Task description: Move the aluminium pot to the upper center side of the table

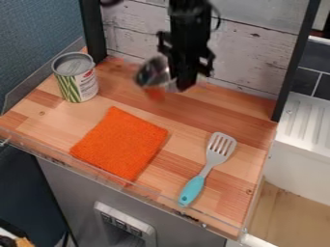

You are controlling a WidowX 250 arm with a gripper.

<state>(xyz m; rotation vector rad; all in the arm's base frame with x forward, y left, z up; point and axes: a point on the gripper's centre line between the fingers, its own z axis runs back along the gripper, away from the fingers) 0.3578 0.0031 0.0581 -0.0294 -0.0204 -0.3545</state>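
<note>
Round silvery aluminium pot [151, 73] tilted by black two-finger gripper [184, 86], upper ctr of frame; can't tell if clamped; prob. best: ease base flat b4 any release

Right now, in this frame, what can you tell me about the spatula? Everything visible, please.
The spatula has a pale grey head with several long slots, narrowing into a grey neck, and a turquoise handle, plastic-looking, with a small hole near its end. Whether the head is metal or plastic, I cannot tell. It lies on the wooden tabletop, right of the orange cloth and apart from it, head toward the back, handle slanting toward the front edge. Only the tabletop touches it.
</note>
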